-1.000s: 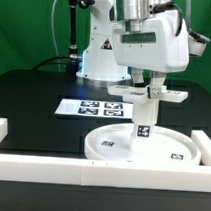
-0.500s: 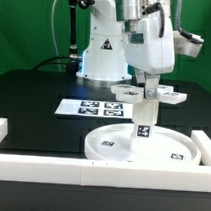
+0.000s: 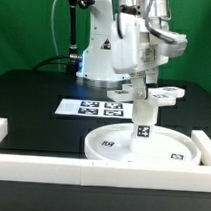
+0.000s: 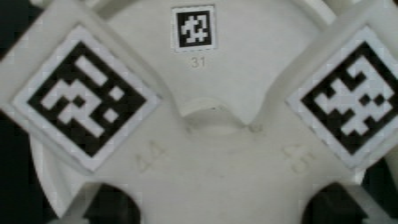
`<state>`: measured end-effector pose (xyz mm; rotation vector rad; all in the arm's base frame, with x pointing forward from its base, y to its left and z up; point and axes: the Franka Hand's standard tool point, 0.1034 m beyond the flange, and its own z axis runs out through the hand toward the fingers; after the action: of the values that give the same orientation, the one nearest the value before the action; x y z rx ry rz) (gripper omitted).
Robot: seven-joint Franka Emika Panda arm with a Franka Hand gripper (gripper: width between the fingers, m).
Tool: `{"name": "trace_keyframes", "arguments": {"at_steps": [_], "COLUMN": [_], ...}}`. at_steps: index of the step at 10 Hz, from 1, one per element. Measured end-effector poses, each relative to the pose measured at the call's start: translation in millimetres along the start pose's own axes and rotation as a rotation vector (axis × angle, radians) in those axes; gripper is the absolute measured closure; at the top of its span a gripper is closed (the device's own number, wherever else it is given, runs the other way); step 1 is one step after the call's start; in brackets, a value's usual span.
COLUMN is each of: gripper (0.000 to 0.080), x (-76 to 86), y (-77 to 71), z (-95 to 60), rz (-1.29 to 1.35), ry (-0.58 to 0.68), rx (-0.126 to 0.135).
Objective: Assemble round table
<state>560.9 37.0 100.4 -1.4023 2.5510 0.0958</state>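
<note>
Lower ctr of frame: round disc (image 3: 109,144) flat on bench (image 3: 34,90), w/ short leg (image 3: 143,121) upright on it and cross-shaped foot piece (image 3: 166,95) on top. Gripper (image 3: 141,87) seems clamped on the foot's hub; fingers mostly hidden. Probably rigid, light, slick plastic, so grip the hub, not the arms.

Exterior view was bright, evenly lit from above; white disc (image 3: 111,144) nearly clipped against the black table (image 3: 24,89). Arm (image 3: 132,45) was slightly motion-blurred. Wrist view was very close, soft-focus, tags (image 4: 86,92) fuzzy-edged.
</note>
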Motion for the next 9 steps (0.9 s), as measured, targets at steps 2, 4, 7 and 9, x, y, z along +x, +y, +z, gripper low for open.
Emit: {"name": "trace_keyframes", "arguments": {"at_steps": [2,4,7,9], "gripper": [0.0357,0.0357,0.0344,0.016], "x": [0.4,0.7,1.1,-1.5], "y": [2.8,2.3,2.2,-1.1], "z": [-0.6,-0.8,-1.3,-14.7], "rz": [0.235,0.259,0.212,0.141], "ry": [-0.03,-0.03,-0.029,-0.046], "rx": [0.04,0.049,0.045,0.037]}}
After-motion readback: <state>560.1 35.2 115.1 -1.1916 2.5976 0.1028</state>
